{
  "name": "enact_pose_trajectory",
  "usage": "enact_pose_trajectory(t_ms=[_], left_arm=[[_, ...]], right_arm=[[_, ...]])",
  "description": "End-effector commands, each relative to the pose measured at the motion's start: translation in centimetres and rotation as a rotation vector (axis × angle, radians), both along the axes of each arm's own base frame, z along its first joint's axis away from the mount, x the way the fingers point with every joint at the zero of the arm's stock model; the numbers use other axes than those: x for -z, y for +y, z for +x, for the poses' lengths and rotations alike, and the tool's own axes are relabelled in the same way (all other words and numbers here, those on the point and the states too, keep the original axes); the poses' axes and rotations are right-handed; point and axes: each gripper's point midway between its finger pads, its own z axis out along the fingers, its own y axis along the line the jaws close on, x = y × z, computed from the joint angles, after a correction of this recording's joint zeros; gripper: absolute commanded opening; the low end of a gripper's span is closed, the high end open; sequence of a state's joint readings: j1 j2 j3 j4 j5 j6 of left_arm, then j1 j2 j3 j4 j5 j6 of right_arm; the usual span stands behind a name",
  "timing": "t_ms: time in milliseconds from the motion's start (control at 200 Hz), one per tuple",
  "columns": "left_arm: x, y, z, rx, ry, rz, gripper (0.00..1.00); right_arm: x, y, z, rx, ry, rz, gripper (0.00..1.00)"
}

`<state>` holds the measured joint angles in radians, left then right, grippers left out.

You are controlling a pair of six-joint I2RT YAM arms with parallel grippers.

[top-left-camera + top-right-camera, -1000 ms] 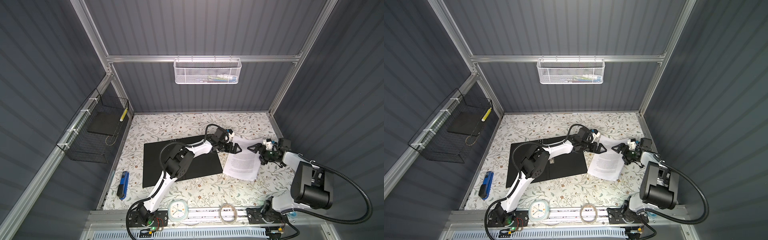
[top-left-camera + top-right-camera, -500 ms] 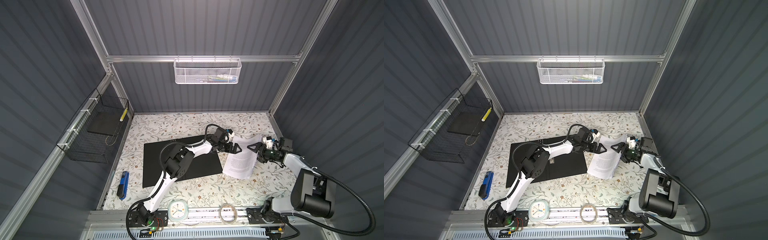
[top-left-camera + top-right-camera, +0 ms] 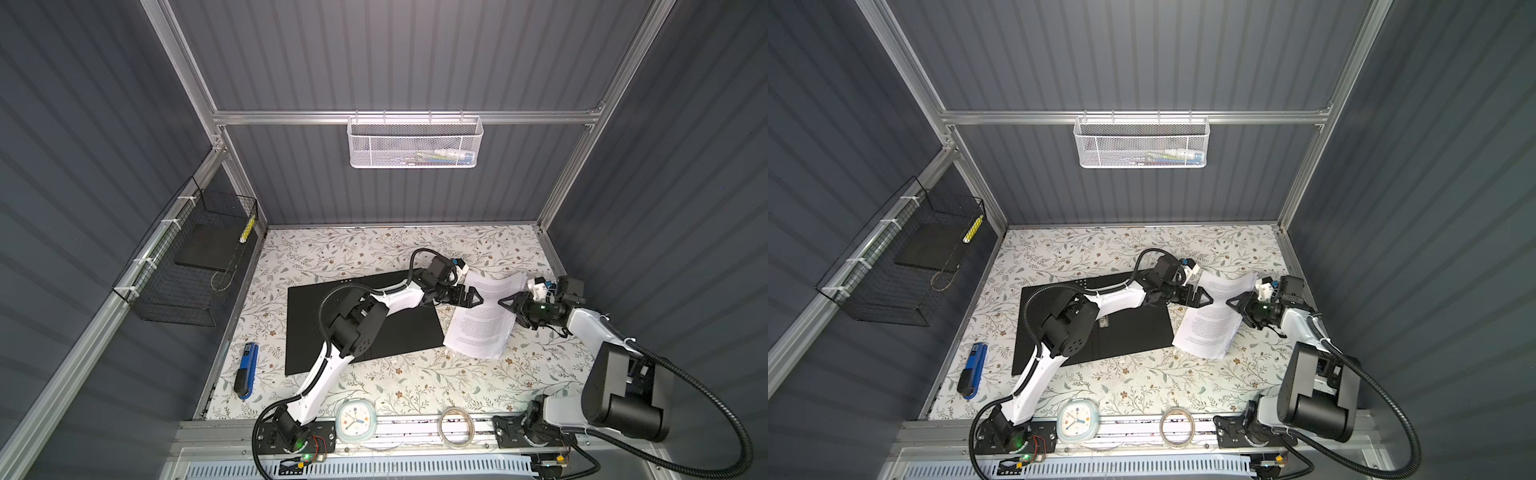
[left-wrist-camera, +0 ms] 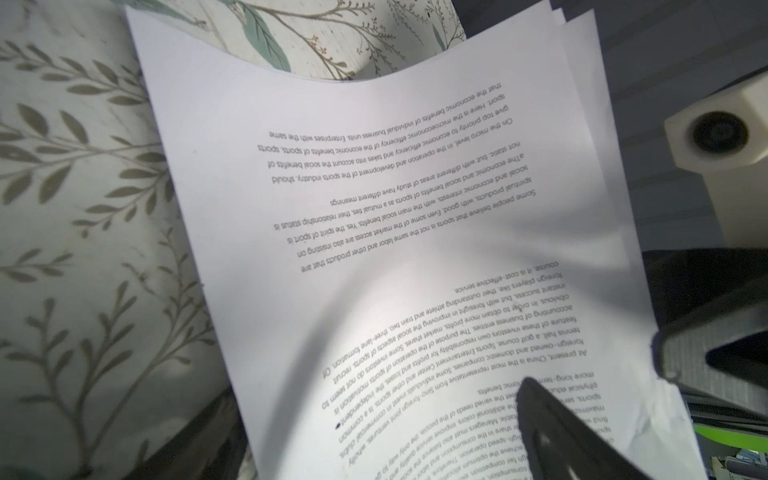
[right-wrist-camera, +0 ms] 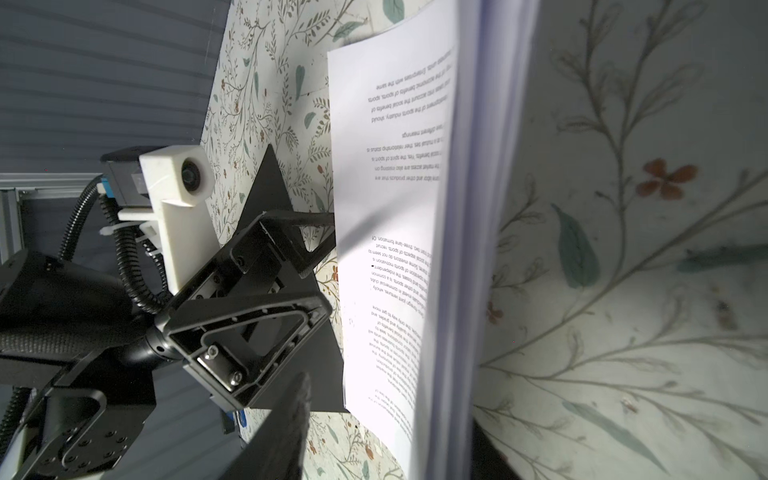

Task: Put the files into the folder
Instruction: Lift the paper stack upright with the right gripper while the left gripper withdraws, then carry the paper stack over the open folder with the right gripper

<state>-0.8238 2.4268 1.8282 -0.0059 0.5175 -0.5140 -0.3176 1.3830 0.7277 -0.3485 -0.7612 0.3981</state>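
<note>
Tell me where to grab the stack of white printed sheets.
Take the stack of white printed sheets by its long edge facing away from the open black folder, coming in from the right with the right claw. That edge curls up off the floral tabletop, leaving room for a finger underneath.

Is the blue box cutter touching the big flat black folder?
Apart. Both top views show flowery tabletop between the blue box cutter and the open black folder.

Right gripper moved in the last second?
Barely. In a top view the right gripper has stayed almost in place, closing its fingers at the right edge of the files.
</note>
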Motion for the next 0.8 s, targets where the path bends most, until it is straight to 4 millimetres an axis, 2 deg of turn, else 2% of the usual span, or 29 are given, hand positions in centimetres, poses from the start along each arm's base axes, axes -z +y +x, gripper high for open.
enact_pose_trajectory(t_ms=[0,95,230,315,430,550,650,715,795], left_arm=[[5.8,3.5,-1.7,-0.057,0.147,0.188,0.99],[5.2,3.2,-1.8,-0.058,0.139,0.174,0.99],[3.8,2.6,-2.0,-0.05,0.103,0.166,0.99],[2.9,2.8,-1.9,-0.055,0.09,0.164,0.99],[1.0,4.3,-1.0,-0.088,0.023,0.203,0.99],[-2.4,7.4,0.8,-0.148,-0.018,0.196,0.99],[-5.6,11.7,2.5,-0.231,-0.046,0.194,0.99],[-7.4,15.1,3.4,-0.299,-0.072,0.196,0.99],[-9.4,19.3,3.7,-0.369,-0.087,0.197,0.99]], right_arm=[[-0.2,0.0,-0.3,-0.007,0.004,-0.025,0.34],[-0.1,-0.1,-0.5,0.002,0.0,-0.037,0.22],[-0.9,0.1,-0.4,-0.007,-0.022,-0.018,0.0],[-1.6,0.0,-0.5,-0.009,-0.033,-0.038,0.0],[-3.3,0.1,-0.5,-0.018,-0.069,-0.05,0.0],[-6.4,0.7,-0.1,-0.047,-0.14,-0.037,0.0],[-9.4,2.0,0.4,-0.096,-0.199,-0.071,0.0],[-11.1,3.9,0.9,-0.155,-0.229,-0.099,0.0],[-13.1,7.2,1.9,-0.245,-0.273,-0.083,0.0]])
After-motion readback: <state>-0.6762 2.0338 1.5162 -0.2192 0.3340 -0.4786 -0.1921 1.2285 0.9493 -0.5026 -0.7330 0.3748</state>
